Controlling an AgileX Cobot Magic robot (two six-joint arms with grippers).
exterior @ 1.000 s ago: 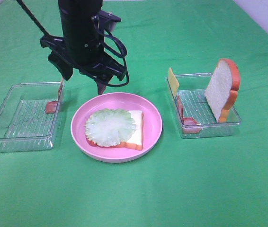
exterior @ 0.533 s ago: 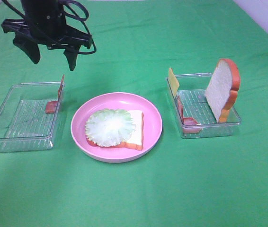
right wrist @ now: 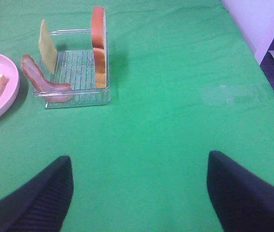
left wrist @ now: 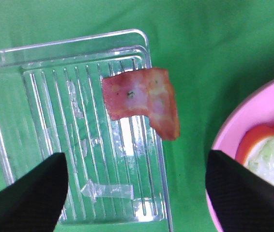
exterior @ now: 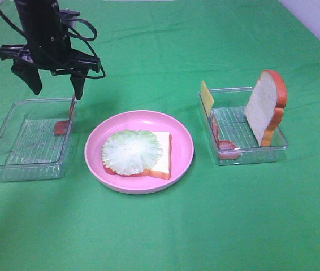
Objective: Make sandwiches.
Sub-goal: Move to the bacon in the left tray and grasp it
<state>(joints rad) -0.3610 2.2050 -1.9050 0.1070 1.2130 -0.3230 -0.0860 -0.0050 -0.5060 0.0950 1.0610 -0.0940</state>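
The sandwich in progress is a bread slice (exterior: 161, 152) with pale green lettuce (exterior: 132, 151) on it, lying on the pink plate (exterior: 182, 141). My left gripper (exterior: 57, 90) is open and empty, hovering over the left clear tray (exterior: 13, 152). A bacon strip (exterior: 66, 118) leans on that tray's right wall; it also shows in the left wrist view (left wrist: 144, 99), between the open fingers (left wrist: 25, 198). The right tray (exterior: 250, 155) holds a cheese slice (exterior: 206, 96), a bacon strip (exterior: 222, 140) and an upright bread slice (exterior: 267, 107). My right gripper (right wrist: 137, 193) is open and empty, well back from that tray (right wrist: 74, 99).
Green cloth (exterior: 205, 226) covers the table. The plate's rim (left wrist: 234, 140) lies close beside the left tray (left wrist: 11, 121). A pale wall or floor edge (right wrist: 272, 29) borders the table on the right.
My left gripper has moved left from above the plate's far edge to over the left tray, staying open. The food has not moved.
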